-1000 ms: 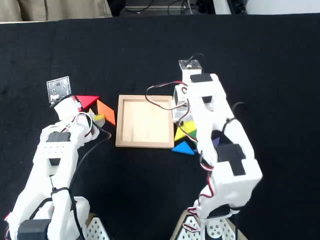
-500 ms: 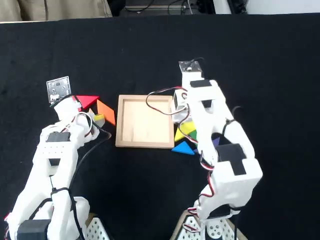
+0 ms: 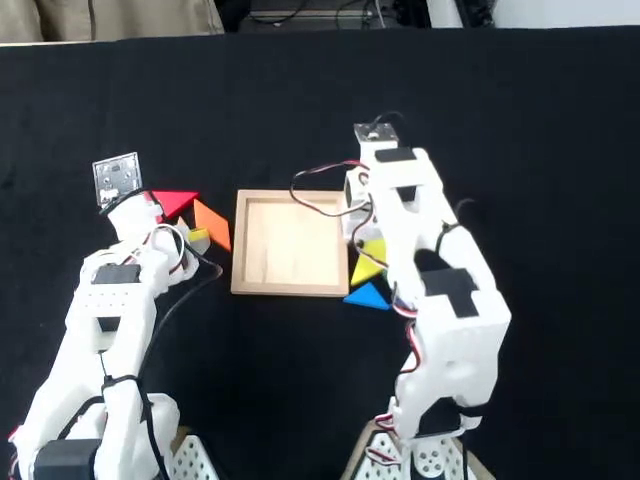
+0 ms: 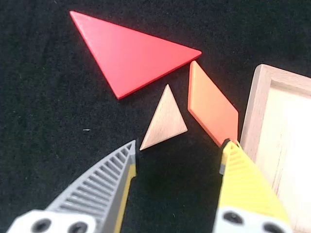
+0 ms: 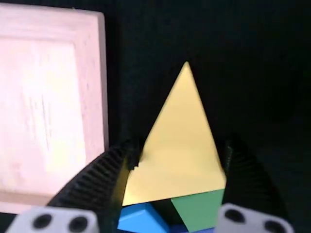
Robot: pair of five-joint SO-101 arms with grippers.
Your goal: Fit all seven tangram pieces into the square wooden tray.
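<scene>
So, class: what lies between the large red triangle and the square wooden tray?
An orange parallelogram piece lies between the large red triangle and the square wooden tray, clearest in the left wrist view; the high view agrees.

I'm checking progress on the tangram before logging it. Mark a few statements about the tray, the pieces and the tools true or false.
The wooden tray holds no pieces. True.
The red triangle lies inside the tray. False: it lies outside it, near the orange parallelogram.
The left tool is open. True.
The yellow triangle lies next to the red triangle. False: it is on the tray's opposite side, at the right tool.
</scene>
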